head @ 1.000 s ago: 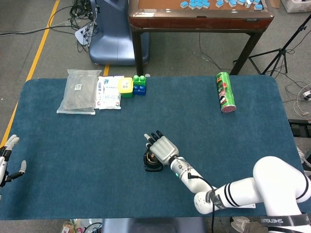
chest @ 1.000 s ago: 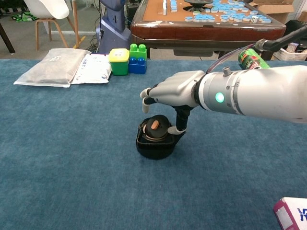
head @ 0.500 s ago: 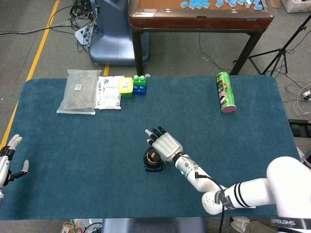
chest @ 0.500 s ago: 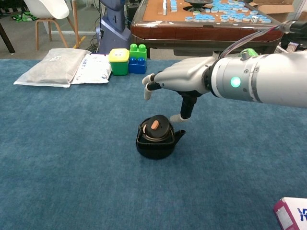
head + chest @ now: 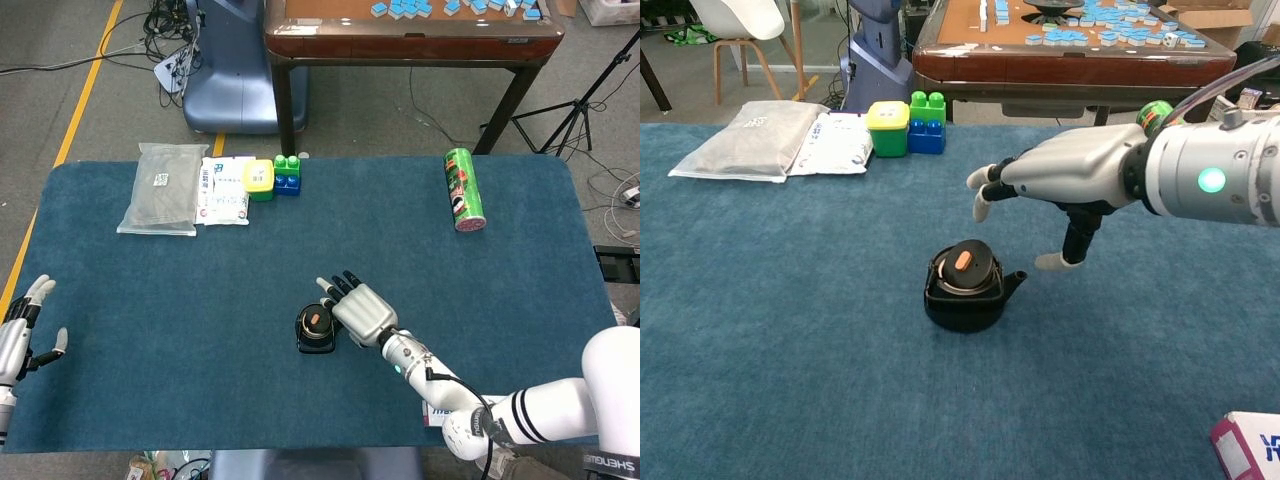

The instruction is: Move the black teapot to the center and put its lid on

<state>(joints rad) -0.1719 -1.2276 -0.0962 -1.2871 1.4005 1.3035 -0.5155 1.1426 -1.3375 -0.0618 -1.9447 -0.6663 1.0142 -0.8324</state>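
Note:
The black teapot (image 5: 314,329) (image 5: 965,294) stands near the middle of the blue table, spout pointing to the right in the chest view. Its black lid with an orange knob (image 5: 963,262) sits on top of it. My right hand (image 5: 360,310) (image 5: 1065,180) hovers just right of and above the pot, fingers spread, holding nothing and clear of the pot. My left hand (image 5: 22,325) is at the table's left edge in the head view, fingers apart and empty.
A grey bag (image 5: 160,187), a white packet (image 5: 224,189), a yellow-lidded green tub (image 5: 259,179) and blue-green blocks (image 5: 287,173) lie at the back left. A green can (image 5: 463,188) lies at the back right. A white-pink box corner (image 5: 1246,446) shows front right.
My right hand has let go of the lid, lifted off the teapot and drawn back to the right. The lid stays on the pot. My left hand shifted slightly.

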